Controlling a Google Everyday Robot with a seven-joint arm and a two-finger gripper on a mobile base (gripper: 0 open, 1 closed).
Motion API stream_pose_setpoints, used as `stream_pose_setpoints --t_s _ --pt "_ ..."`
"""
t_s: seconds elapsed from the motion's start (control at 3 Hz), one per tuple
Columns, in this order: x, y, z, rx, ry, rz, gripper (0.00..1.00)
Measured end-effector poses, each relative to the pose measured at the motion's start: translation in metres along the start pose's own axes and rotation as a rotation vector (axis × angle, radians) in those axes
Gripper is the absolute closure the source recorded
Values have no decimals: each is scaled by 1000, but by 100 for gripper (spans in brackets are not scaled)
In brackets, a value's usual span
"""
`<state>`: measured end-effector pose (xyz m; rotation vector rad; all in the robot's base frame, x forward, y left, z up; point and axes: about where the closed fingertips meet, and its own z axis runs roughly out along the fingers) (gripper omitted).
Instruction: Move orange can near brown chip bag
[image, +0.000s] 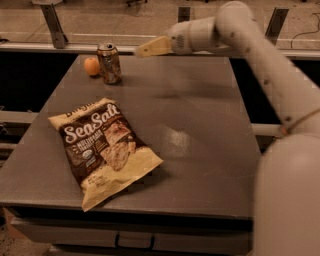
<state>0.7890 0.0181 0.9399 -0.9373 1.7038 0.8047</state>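
The orange can (109, 63) stands upright at the table's far left, its silver top showing. The brown chip bag (102, 148) lies flat on the near left of the table, with white "Sea Salt" lettering facing up, well in front of the can. My gripper (141, 51) hangs in the air just right of the can's top, pointing left toward it and not touching it. It holds nothing. The white arm reaches in from the right.
A small round orange fruit (91, 66) sits just left of the can, close against it. The grey table (200, 135) has a rail along its far edge. My arm's large white body (287, 200) fills the near right corner.
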Motion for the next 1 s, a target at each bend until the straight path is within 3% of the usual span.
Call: stream_pose_setpoints --t_s 0.33,0.67,1.0 --pt "-27 -16 -97 170 -115 5 0" --pt "-71 -35 -230 356 -264 -49 0" --pt "-63 -43 -262 400 -266 -45 0"
